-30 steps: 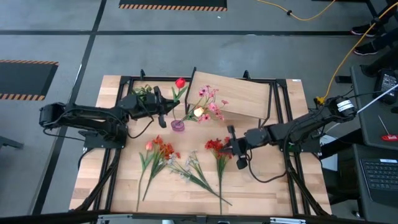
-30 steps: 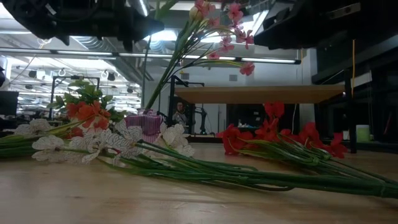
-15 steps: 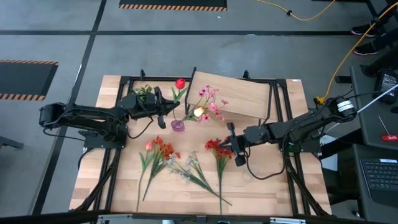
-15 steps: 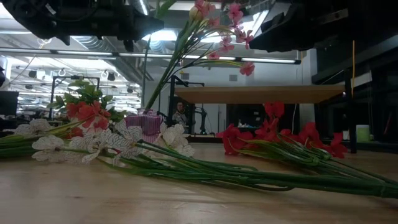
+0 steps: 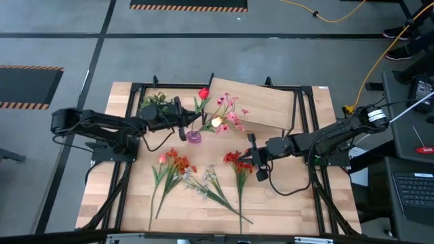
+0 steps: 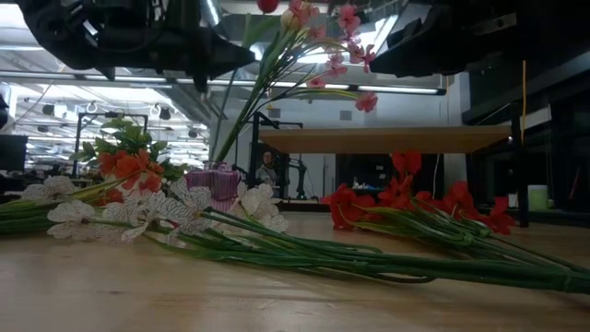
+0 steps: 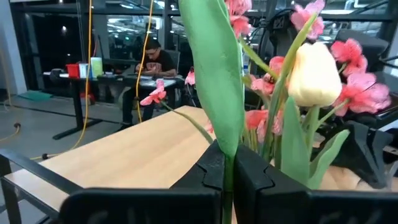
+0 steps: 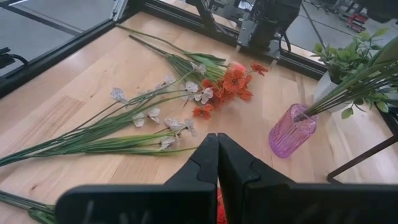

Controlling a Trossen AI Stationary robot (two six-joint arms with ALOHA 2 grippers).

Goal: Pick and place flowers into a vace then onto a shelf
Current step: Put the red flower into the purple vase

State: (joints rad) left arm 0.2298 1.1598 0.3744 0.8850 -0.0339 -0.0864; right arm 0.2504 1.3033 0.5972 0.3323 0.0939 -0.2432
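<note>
A pink glass vase [image 5: 194, 137] stands on the table and holds pink flowers [image 5: 228, 108] and a pale yellow tulip [image 7: 314, 71]. The light-wood shelf [image 5: 264, 102] stands just beyond it. My left gripper [image 5: 184, 125], just left of the vase, is shut on a red tulip [image 5: 203, 93]. Orange flowers [image 5: 178, 163], white ones [image 5: 203, 179] and red ones [image 5: 237, 163] lie flat on the table. My right gripper [image 5: 253, 160] hangs shut above the red blooms, touching nothing. My left gripper pinches the red tulip's green stem [image 7: 227, 163] between its two fingers, where a broad leaf leaves the stem. The fingers lie about level, come from the table's left and cross the stem. The tulip stands roughly upright, bloom [image 6: 267, 5] on top; its lower end is hidden.
A small bushy green plant [image 5: 156, 100] stands at the far left, behind my left arm. Black frame rails [image 5: 129, 169] run along both table sides. Bare wood lies along the near edge [image 5: 285, 210]. A person sits at a desk in the room beyond the table [image 7: 152, 59].
My left gripper has moved toward the table's right edge and slightly down, closer to the vase, carrying the red tulip with it. The tulip stays upright, and its bloom now shows at the top of the low view.
</note>
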